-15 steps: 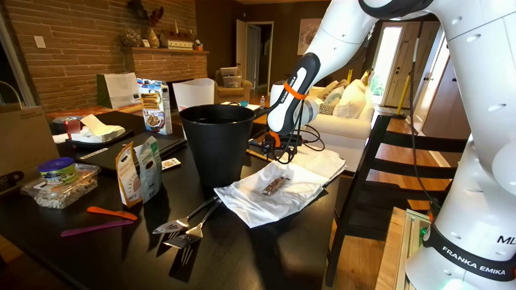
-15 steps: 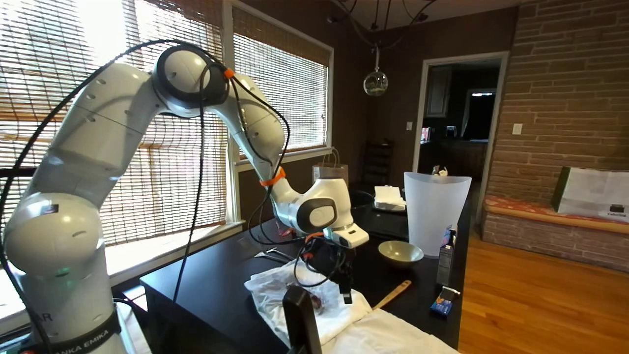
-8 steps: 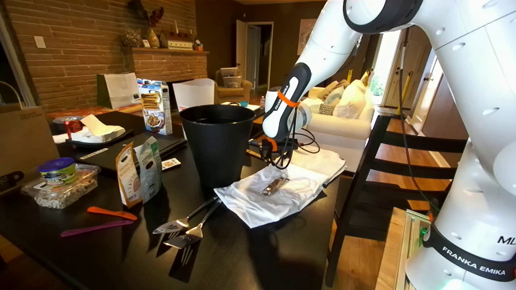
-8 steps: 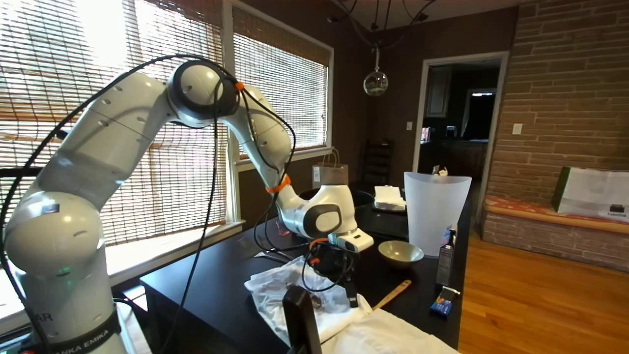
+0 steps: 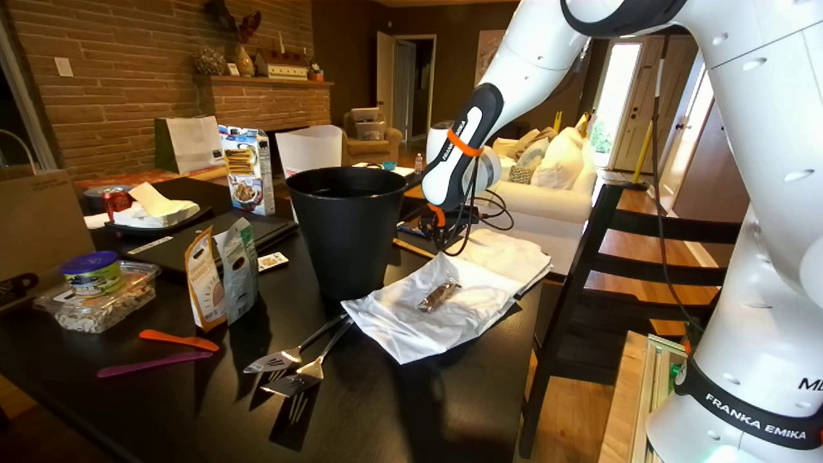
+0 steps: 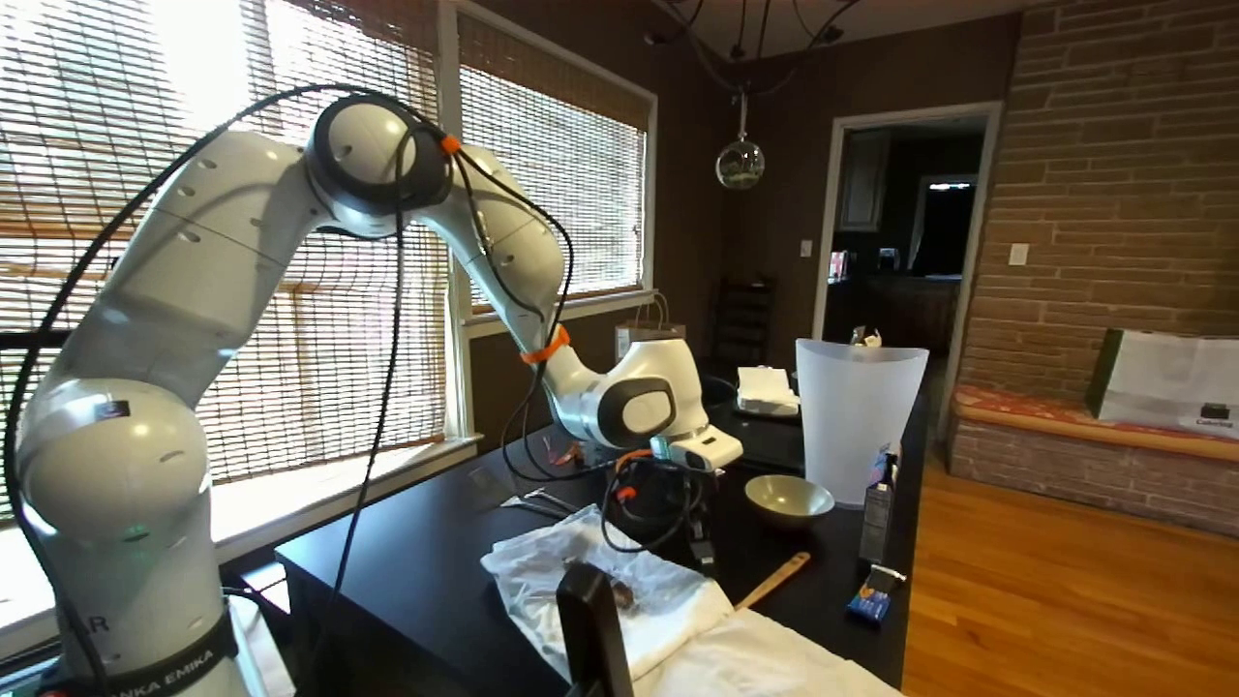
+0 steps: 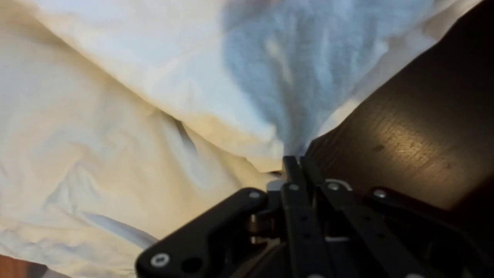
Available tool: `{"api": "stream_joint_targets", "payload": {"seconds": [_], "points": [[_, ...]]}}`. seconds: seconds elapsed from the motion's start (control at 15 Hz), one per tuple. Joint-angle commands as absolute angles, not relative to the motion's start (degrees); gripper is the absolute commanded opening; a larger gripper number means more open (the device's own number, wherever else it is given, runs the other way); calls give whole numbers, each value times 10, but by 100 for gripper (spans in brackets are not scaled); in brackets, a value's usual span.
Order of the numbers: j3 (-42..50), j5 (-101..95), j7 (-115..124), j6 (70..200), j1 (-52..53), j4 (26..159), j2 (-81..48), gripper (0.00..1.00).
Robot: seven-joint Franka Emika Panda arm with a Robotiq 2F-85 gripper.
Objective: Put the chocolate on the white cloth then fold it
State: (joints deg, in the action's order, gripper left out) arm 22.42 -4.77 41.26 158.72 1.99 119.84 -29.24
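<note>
Plastic clear-walled tub (image 5: 146, 270), pale pieces (image 5: 103, 312) inside — pincer (image 7: 297, 159) pinched together on the white cloth (image 7: 247, 65).

hand (image 7: 298, 157): now pinched together on white cloth (image 7: 200, 65) | higher than half-second ago

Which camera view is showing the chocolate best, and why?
An exterior view, where the chocolate lies unobstructed on the white cloth. In an exterior view with a black post in front, it is partly hidden. In the wrist view, I cannot make it out clearly.
</note>
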Motion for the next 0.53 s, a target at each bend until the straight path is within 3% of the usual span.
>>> {"api": "stream_joint_targets", "payload": {"seconds": [0.0,0.2,0.27,0.33,0.47], "points": [[222,-52,375,1564,18,1253,-209,0],[210,-54,345,1536,10,1271,-176,0],[210,-57,349,1537,10,1270,-177,26],[206,-55,346,1542,7,1268,-180,27],[203,-54,347,1558,4,1262,-196,40]]}}
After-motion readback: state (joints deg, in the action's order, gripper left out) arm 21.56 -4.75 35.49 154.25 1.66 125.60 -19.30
